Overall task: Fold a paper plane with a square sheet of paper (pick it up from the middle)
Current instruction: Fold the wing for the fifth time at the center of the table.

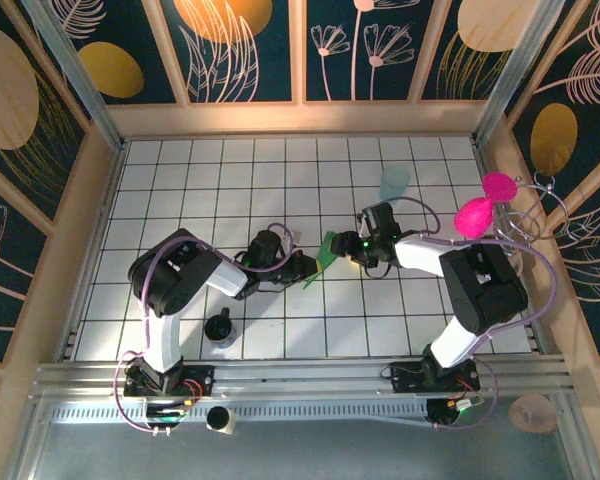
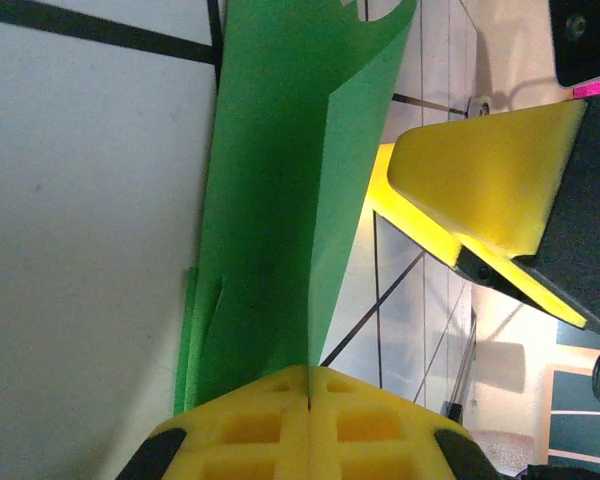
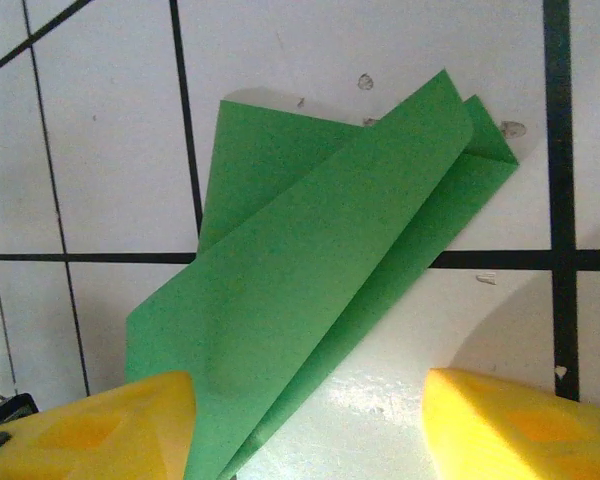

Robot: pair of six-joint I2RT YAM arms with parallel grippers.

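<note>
Pinching folded square sheet of paper edge-on: left gripper clamped on it, mid-table; right gripper jaws apart, empty; sheet lies dead ahead of it, long axis slanting across the gap; right arm nearer the free end.

The left arm and right arm have black joint housings and white links, with lilac cables looping alongside. Their jaws are bright yellow, moulded with square recesses. A green light glows at the right wrist.
</note>
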